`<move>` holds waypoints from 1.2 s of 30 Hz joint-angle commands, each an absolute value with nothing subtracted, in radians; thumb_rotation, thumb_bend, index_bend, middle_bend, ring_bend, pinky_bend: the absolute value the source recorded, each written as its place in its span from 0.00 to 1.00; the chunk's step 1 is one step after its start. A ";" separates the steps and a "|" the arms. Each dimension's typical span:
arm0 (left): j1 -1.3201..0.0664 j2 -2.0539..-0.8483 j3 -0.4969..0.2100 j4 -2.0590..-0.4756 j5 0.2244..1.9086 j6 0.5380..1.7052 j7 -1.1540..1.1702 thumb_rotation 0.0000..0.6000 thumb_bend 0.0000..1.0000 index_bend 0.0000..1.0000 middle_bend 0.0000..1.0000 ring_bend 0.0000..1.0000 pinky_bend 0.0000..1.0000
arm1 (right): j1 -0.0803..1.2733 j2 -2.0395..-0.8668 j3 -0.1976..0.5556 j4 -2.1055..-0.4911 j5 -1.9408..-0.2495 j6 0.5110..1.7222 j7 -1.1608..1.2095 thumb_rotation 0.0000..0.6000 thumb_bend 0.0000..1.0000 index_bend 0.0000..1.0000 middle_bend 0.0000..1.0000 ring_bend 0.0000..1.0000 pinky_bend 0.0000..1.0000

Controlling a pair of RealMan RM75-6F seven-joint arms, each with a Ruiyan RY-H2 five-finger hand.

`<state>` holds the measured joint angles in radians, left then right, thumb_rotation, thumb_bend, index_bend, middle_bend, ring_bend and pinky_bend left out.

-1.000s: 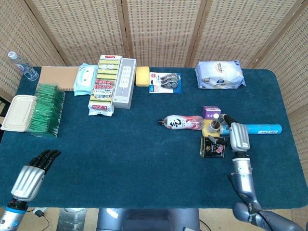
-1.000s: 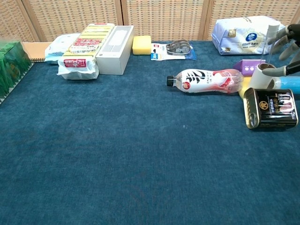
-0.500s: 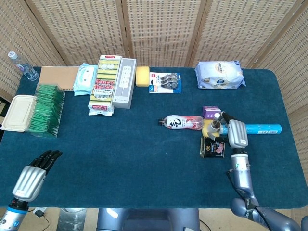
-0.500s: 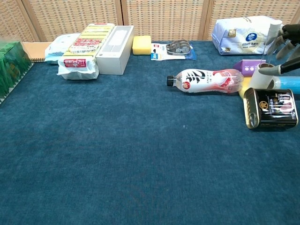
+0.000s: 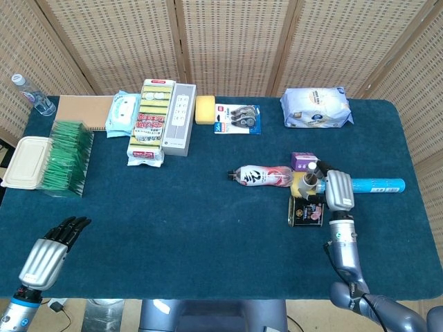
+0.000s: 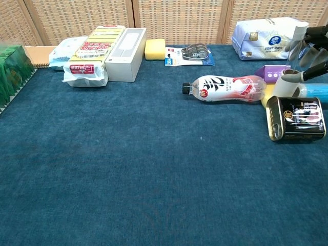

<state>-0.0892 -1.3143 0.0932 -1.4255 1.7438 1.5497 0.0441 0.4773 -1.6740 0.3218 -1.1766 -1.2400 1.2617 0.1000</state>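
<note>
My right hand (image 5: pixel 338 190) hovers over a cluster of things at the table's right side, fingers around a clear tube with a white cap. In the chest view its fingers (image 6: pixel 310 46) hang just above a small white roll (image 6: pixel 284 83). Under and beside that hand lie a black tin can (image 5: pixel 305 211), a yellow block (image 5: pixel 298 185), a purple box (image 5: pixel 304 161) and a blue tube (image 5: pixel 377 185). A plastic bottle (image 5: pixel 261 176) lies on its side to the left of them. My left hand (image 5: pixel 47 254) hangs at the near left edge, fingers straight, touching nothing.
Along the back stand a wipes pack (image 5: pixel 316 107), a tape package (image 5: pixel 237 117), a yellow sponge (image 5: pixel 205 109), a white box (image 5: pixel 179 119), a sponge pack (image 5: pixel 151 121) and pale blue wipes (image 5: pixel 122 113). A green stack (image 5: pixel 66 158) and a beige container (image 5: pixel 25 160) sit far left.
My right hand has crept a little forward and to the left over the roll and the can. The left hand has barely shifted. Nothing on the table has moved.
</note>
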 commanded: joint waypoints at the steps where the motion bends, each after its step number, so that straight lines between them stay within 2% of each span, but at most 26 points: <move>1: -0.089 -1.314 0.093 -1.424 1.744 1.550 0.044 1.00 0.18 0.10 0.18 0.15 0.33 | 0.481 -1.678 0.323 -1.170 -1.241 1.263 0.098 1.00 0.20 0.38 0.44 0.51 0.50; 19: -0.087 -1.314 0.097 -1.419 1.749 1.554 0.044 1.00 0.18 0.10 0.18 0.15 0.33 | 0.503 -1.712 0.319 -1.072 -1.259 1.266 0.106 1.00 0.22 0.44 0.51 0.59 0.55; 36: -0.086 -1.314 0.098 -1.415 1.750 1.557 0.039 1.00 0.18 0.10 0.18 0.15 0.33 | 0.512 -1.730 0.296 -1.042 -1.296 1.293 0.071 1.00 0.24 0.53 0.61 0.69 0.68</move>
